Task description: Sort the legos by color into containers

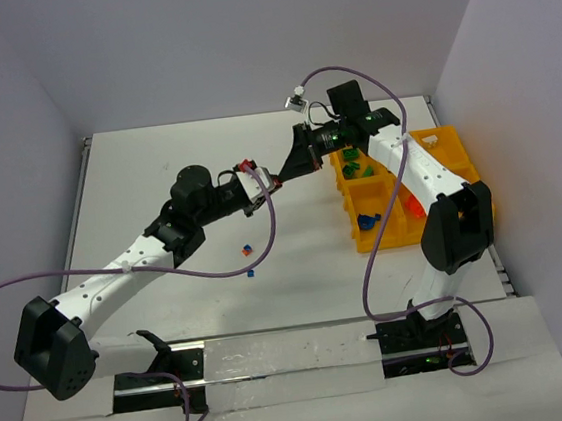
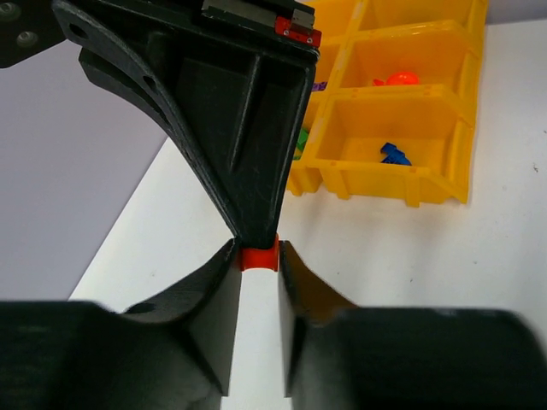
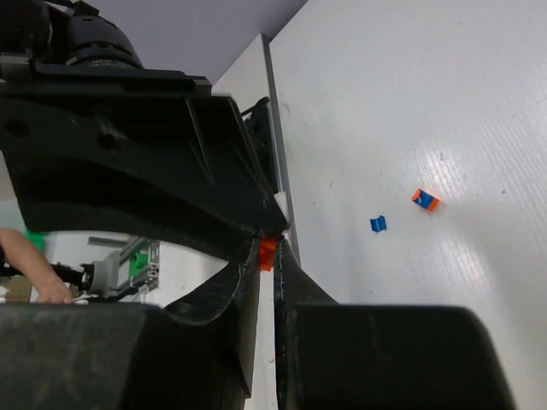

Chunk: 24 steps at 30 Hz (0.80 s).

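Note:
A small orange lego is pinched between the fingertips of my left gripper, above the white table. My right gripper meets it tip to tip and is shut on the same orange lego. In the top view the two grippers touch at mid-table, the left gripper just left of the right gripper. The yellow-orange tray of containers stands to the right. Its compartments hold green legos, a blue lego and an orange one.
Two tiny loose bits lie on the table between the arms: an orange-and-blue one and a blue one. Grey walls enclose the table on three sides. A purple cable loops over the right arm.

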Each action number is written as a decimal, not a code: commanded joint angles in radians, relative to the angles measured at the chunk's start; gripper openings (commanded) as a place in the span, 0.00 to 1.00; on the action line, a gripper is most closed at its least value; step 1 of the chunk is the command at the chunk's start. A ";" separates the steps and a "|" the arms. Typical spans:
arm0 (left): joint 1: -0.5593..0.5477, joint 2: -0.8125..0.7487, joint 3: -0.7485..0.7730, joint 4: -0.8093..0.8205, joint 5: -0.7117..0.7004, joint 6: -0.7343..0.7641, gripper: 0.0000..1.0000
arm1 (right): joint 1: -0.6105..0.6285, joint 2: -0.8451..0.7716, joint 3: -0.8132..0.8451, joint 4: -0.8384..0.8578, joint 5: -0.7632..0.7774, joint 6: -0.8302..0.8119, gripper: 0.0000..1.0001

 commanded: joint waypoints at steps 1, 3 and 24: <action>-0.006 0.005 0.035 0.065 -0.064 -0.046 0.66 | 0.006 -0.037 0.002 0.011 -0.007 -0.020 0.00; -0.006 0.006 0.041 0.048 -0.088 -0.059 0.95 | -0.002 -0.045 -0.004 -0.004 0.001 -0.033 0.00; 0.108 0.067 0.215 -0.433 -0.258 -0.300 0.99 | -0.655 -0.187 -0.149 -0.597 0.564 -0.758 0.00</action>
